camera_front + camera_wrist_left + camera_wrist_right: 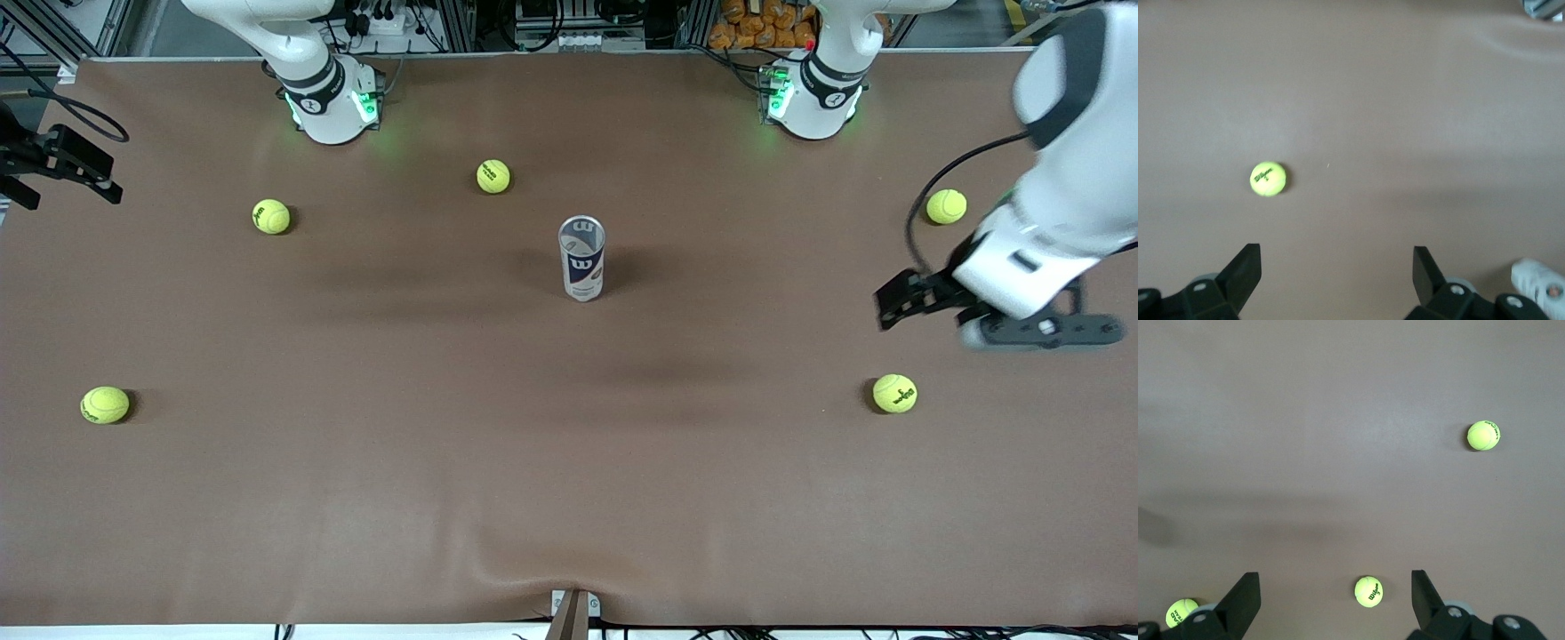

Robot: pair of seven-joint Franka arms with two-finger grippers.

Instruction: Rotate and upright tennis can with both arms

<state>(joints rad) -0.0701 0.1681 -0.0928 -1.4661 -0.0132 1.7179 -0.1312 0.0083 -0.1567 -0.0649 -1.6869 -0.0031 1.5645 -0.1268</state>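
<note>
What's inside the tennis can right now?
The tennis can stands upright mid-table, its silvery top facing up. No ball shows inside, but its labelled wall hides the lower interior. Both grippers are well away from it.

Brown surface (356,498) all across, yellow-green tennis balls (105,404) with dark lettering, the tennis can (582,258) in white and navy with a white "W", silvery rim, green-lit arm bases (333,102).

5 tennis balls (493,176) on brown mat (356,498)
</note>
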